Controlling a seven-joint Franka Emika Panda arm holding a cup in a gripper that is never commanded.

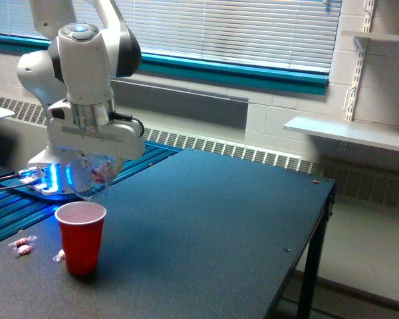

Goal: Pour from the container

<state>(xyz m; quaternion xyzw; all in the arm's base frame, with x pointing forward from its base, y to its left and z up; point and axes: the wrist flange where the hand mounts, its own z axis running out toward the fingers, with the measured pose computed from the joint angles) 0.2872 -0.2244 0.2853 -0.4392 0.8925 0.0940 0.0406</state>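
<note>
Red cup point(81, 236): lower left of frame, upright on the dark table point(206, 232), open top, inside looks pale pink.
Wrappers point(21, 244): small candy-like bits on table at far lower left, just beside red cup; one more at point(58, 255) near cup base.
Container point(92, 175): clear round cup, left-centre of frame, tipped on its side w/ mouth angled down, above and a bit behind red cup, not touching it. Small reddish bits show thru the wall.
Gripper point(93, 166): closed round the container, holding it from the side; fingers mostly hidden by hand body and cup.
Arm point(86, 73): white/grey, upper left, wrist leaning toward frame right.
Base point(48, 181): blue-lit plate behind container, on blue ribbed surface at left edge.
Bkgd: window blinds point(239, 30) across top, teal sill below, wall shelf point(349, 133) at right.
</note>
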